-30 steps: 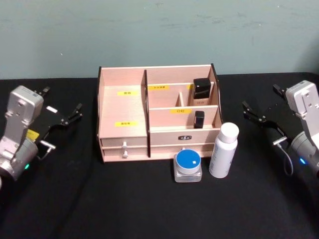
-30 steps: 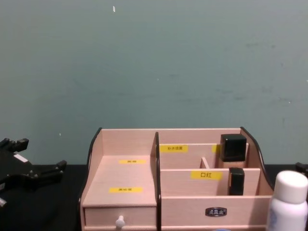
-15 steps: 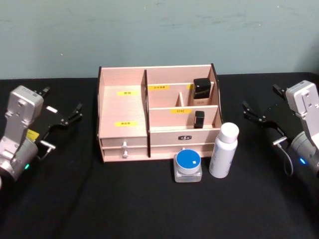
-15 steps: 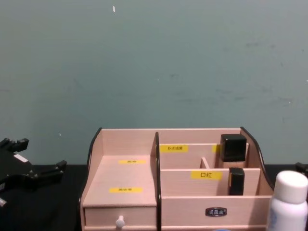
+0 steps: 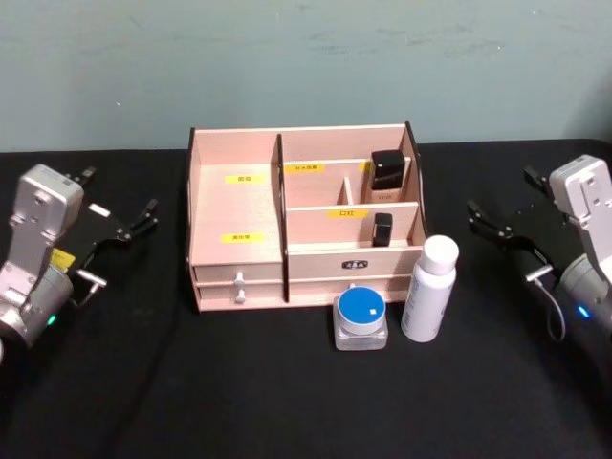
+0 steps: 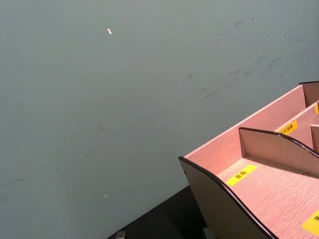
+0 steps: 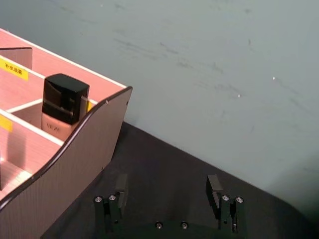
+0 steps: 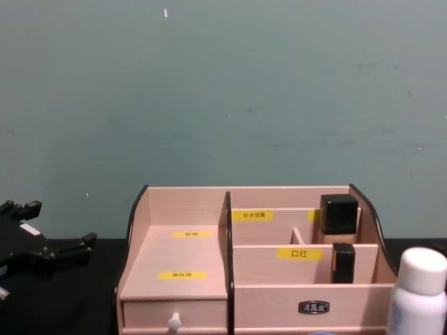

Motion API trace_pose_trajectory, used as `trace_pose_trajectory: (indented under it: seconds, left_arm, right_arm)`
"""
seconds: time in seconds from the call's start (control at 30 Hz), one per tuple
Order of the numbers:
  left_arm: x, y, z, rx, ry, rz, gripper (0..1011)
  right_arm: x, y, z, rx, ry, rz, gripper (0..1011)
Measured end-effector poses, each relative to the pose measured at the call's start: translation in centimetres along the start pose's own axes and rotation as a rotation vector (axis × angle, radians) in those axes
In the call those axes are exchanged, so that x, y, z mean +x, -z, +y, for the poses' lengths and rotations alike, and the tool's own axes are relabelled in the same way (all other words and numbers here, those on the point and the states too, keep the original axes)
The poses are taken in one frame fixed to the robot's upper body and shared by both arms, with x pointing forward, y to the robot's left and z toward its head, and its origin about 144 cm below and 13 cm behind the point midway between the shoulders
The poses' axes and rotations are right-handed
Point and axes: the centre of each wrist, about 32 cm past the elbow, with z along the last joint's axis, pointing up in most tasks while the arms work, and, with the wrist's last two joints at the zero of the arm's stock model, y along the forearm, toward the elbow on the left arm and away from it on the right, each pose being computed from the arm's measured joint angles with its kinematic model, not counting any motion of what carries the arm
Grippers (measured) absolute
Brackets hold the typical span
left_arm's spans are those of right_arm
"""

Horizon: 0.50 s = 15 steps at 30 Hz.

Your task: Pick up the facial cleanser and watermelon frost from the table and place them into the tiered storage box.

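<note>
Noted at far left of the black table: left gripper, well apart from the tiered storage box, fingers spread, nothing between them; seen likewise low at the left edge of the chest view, clear of the box's curved side. Found at centre, toward the back of the table and before the teal wall: tiered storage box, upright, stepped compartments marked with yellow labels, small drawers shut along the front. Wide left compartment bare. Recorded in the rear right compartment: black-capped bottle, upright; in the tier just below it, small black stick, also upright. Located on the table just in front of the box's right half: watermelon frost, a clear jar with a blue lid, standing close against the drawer front. Immediately to its right, near but not visibly touching: facial cleanser, a white bottle with a white cap, upright, beside the box's front right corner. Neither item in the box. Observed at far right: right gripper, apart from the facial cleanser and level with the box's right side, fingers released and wide, empty; confirmed in the right wrist view, with bare table between the pads.
</note>
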Motion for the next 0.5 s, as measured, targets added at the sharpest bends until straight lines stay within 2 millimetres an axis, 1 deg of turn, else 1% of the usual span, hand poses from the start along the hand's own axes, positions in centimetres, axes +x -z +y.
trace_pose_trajectory:
  seconds: [0.23,0.4,0.5]
  left_arm:
    - [0.0,0.0,0.0,0.0,0.0,0.0,1001]
    - [0.0,0.0,0.0,0.0,0.0,0.0,1001]
    - [0.0,0.0,0.0,0.0,0.0,0.0,1001]
  right_arm:
    - [0.9,-0.8,-1.1,0.004,-0.024,0.045,1002]
    - [1.3,-2.0,-2.4,0.054,-0.058,0.068,1002]
    - [1.3,-2.7,-3.3,0.079,-0.085,0.078,1002]
